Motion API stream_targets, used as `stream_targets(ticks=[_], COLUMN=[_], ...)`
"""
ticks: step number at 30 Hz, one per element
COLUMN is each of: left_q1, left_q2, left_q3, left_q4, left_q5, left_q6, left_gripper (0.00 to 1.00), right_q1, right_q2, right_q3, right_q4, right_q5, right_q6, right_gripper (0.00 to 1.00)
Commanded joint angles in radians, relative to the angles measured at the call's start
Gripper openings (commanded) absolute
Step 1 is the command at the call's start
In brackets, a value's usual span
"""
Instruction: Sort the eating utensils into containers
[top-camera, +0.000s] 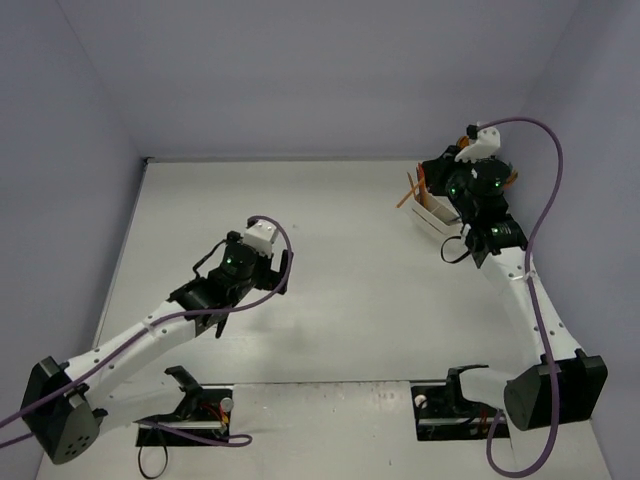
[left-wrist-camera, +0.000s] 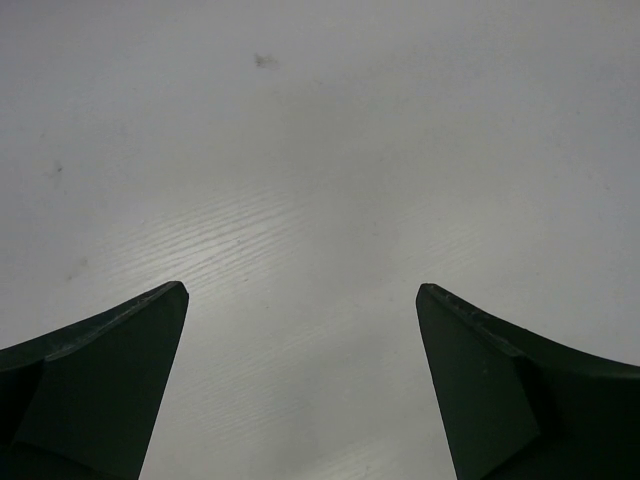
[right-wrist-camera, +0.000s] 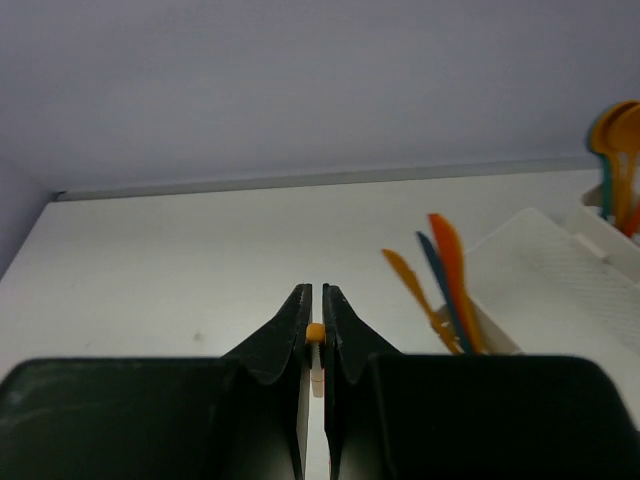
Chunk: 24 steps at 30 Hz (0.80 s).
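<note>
Closest to my right wrist camera, the right tool is pinched together on an orange utensil; I see only a small end of it between the tips, so I cannot tell how its long axis runs. Just right of it, two orange and one dark blue utensils stand in a white container, tips up and leaning left, with orange and teal spoons upright at the far right. On my left, the left tool hangs with its fingers wide apart above the desk.
</note>
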Motion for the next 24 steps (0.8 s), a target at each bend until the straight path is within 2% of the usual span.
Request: stream_targets(ticks=[1,5,11,24], left_q1=[0.054,0.056,0.056,0.058], left_q2=[-0.104,-0.142,-0.12,-0.076], left_q3=[-0.051,-0.076,-0.05,-0.042], left_q4=[-0.014,-0.012,-0.04,-0.024], left_q5=[-0.048,-0.059,-0.061,-0.035], left_q6=[-0.059,-0.076,-0.073,-0.079], left_gripper=[0.97,0.97,0.97,0.97], right_q1=[-0.058,-0.112,-0.169,-0.184], right_q2=[-0.036,-0.032,-0.045,0.016], right_q3=[-0.025,-0.054,-0.111,-0.214], right_q4=[0.116,0.144,0.186,0.324], right_q5=[0.129,0.145,0.172,0.196], right_q6=[-0.075,-0.081,-0.089,-0.062], right_gripper=[0.0,0.0,0.0,0.0])
